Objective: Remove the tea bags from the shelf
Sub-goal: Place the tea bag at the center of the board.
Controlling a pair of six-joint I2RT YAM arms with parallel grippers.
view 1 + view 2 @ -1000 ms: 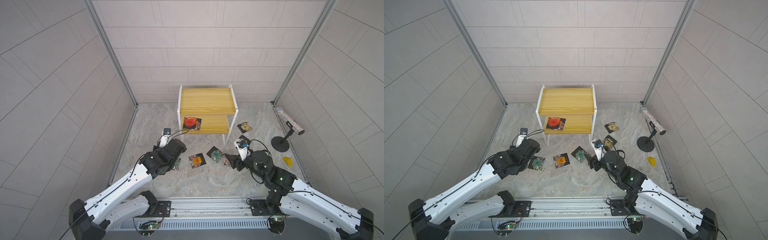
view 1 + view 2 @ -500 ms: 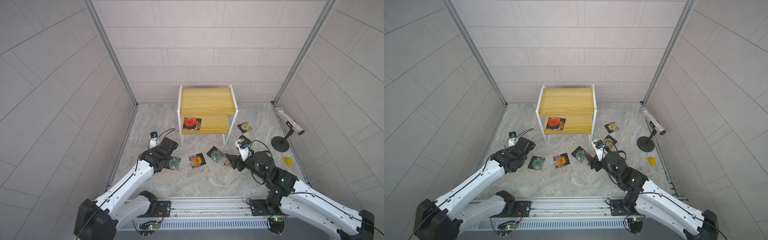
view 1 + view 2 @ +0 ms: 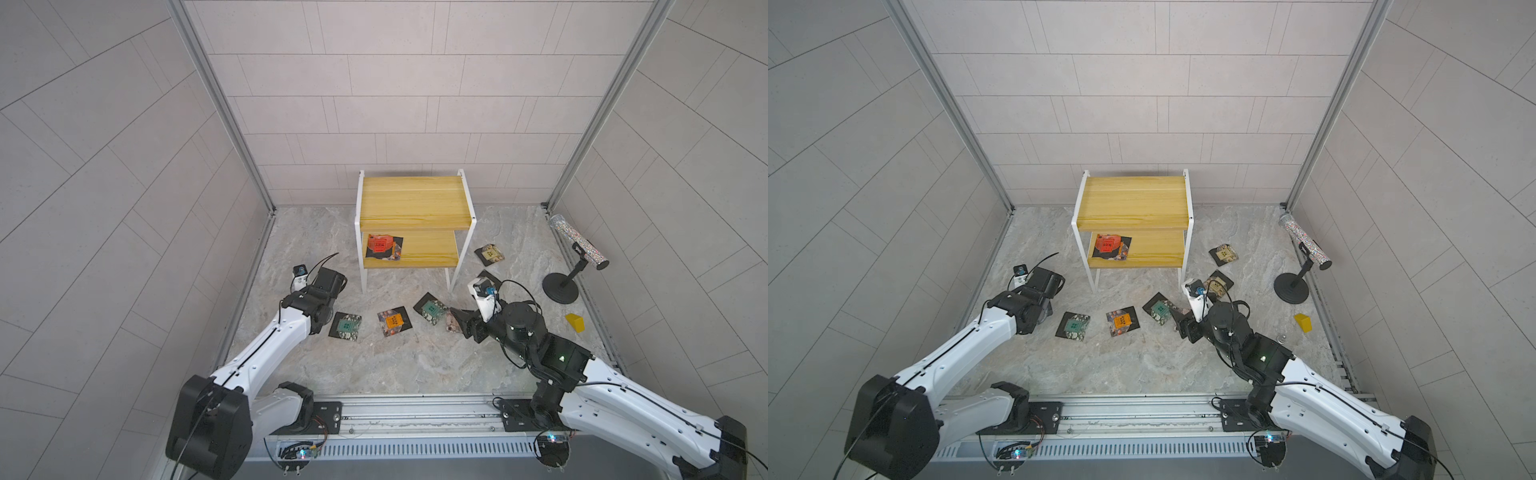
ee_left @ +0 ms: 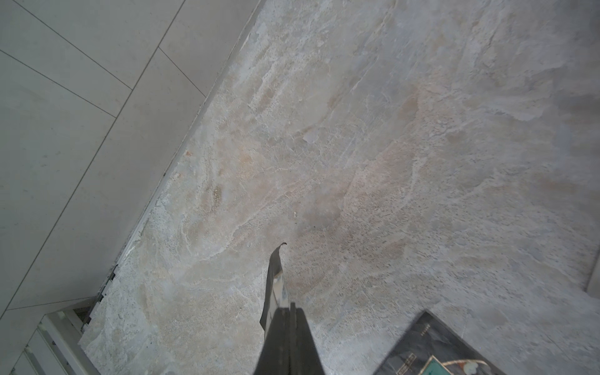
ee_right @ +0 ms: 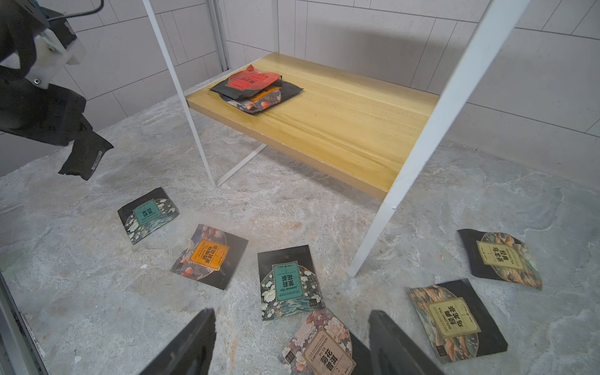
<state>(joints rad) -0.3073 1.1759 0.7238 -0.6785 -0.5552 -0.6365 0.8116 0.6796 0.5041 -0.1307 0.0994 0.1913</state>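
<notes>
Read the floor (image 3: 374,365) in a top view as a clock dial, with twelve at the back wall.

At nine o'clock, your left gripper (image 4: 288,308) has its jaws pressed together on a dark tea bag (image 5: 86,159). It pinches the bag by one edge, and the bag hangs from the tips over the marble. Just toward the centre from there, a teal-label sachet (image 3: 347,326) lies flat on the floor. An orange-label sachet (image 3: 392,321) lies beside it, close to the centre of the dial.

At twelve stands the shelf (image 3: 415,199). A small overlapping stack of tea bags (image 3: 382,249) lies at the nine o'clock end of its lower board (image 3: 432,249), with a red-label bag on top.

A second teal-label sachet (image 3: 432,309) lies on the floor at six o'clock from the shelf's right front leg. Next to it, your right gripper (image 5: 292,313) has its jaws spread wide, one on each side of a pale floral sachet (image 5: 324,344) on the floor. You cannot tell from these views whether the fingers touch it.

Toward two o'clock from that gripper, a near tan-label sachet (image 5: 454,319) and a far tan-label sachet (image 5: 500,256) lie flat on the floor.

At the three o'clock edge, a black stand (image 3: 561,286) holds a tilted glittery tube (image 3: 577,241). A yellow block (image 3: 575,322) sits near it, at about four.
</notes>
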